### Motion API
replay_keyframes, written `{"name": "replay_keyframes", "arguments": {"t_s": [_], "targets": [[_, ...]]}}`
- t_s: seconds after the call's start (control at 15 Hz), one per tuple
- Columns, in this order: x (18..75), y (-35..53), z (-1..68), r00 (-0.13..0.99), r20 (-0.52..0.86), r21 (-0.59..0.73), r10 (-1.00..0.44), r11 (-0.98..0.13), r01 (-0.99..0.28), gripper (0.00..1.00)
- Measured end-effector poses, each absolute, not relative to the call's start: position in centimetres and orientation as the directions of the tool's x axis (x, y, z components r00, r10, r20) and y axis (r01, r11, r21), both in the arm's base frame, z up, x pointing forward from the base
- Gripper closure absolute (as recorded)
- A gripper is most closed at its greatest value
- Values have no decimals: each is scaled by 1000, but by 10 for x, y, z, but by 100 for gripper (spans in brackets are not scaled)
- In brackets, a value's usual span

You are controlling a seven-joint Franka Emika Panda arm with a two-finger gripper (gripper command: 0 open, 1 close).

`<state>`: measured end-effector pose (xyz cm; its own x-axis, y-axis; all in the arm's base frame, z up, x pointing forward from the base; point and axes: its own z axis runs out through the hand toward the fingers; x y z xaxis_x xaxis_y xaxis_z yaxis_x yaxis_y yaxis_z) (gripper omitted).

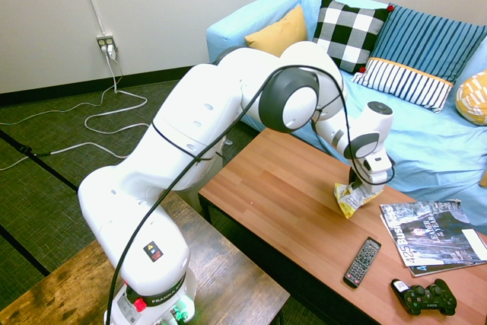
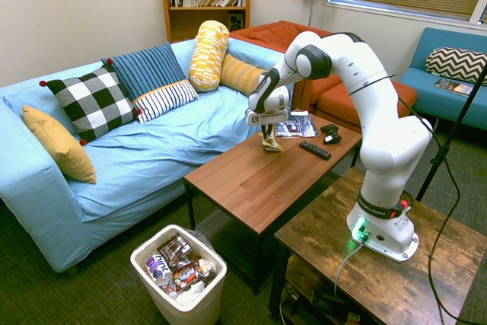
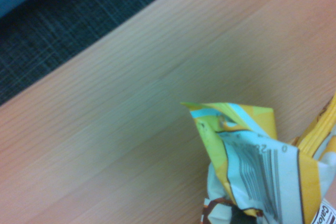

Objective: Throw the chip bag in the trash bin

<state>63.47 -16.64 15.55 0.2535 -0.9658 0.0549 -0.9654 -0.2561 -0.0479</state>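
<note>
Tool point(image 1: 364, 186) pinches the chip bag point(image 1: 351, 199) by its top so the crumpled foil hangs just above the wooden table point(image 2: 251, 180), free to travel toward the trash bin point(image 2: 179, 273) on the floor well apart.

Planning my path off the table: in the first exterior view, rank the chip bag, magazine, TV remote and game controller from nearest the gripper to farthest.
1. Chip bag: pinched in the gripper, hanging over the coffee table.
2. Magazine: flat on the table, toward the sofa side.
3. TV remote: near the table's front edge; too close to the magazine to rank firmly.
4. Game controller: beyond the remote, at the far end.
</note>
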Motion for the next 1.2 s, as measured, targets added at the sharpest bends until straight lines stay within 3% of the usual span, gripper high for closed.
{"name": "replay_keyframes", "arguments": {"t_s": [0.53,0.73,1.2], "targets": [[566,24,295,495,34,-198,-868,-491,-848,100],[518,114,306,558,59,-199,-828,-557,-806,100],[468,294,311,647,144,-186,-749,-662,-726,100]]}}
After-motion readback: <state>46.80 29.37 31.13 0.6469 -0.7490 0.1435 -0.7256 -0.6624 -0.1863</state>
